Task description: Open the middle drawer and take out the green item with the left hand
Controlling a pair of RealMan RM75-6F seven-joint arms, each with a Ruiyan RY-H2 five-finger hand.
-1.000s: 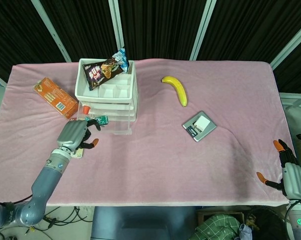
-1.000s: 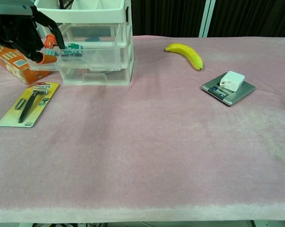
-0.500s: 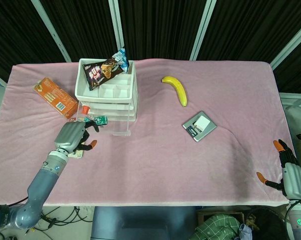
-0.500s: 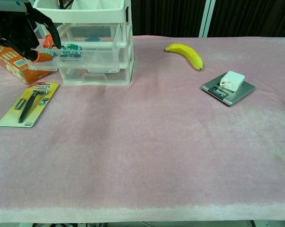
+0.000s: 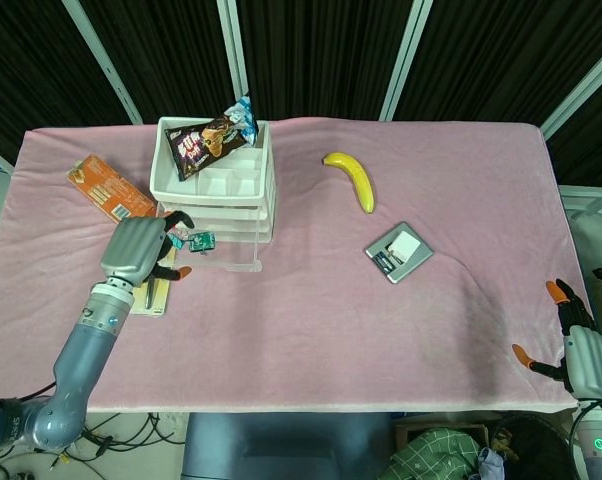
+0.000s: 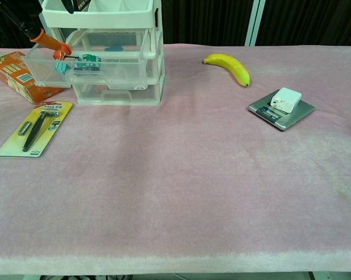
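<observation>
From the head view, I have brought my left hand up and toward the drawer unit over the last second, so it now sits just beside the pulled-out middle drawer, its dark fingertips curled over the drawer's near-left corner; a second ago it lay lower, over the razor card. The green item lies inside the open drawer, just right of those fingertips, and I see nothing pinched between them, so I judge the drawer step done and the pick still ahead. My right hand rests at the far right table edge, fingers spread, holding nothing. The chest view gives me what the head view hides: the drawer juts out to the left of the stack, and the green item rests on its floor, with a small teal piece to its left. Only an orange-tipped finger and a dark fingertip of the left hand show at the frame's top-left, above the drawer rim, so grip is not judgeable here. The right hand is absent from this view.
</observation>
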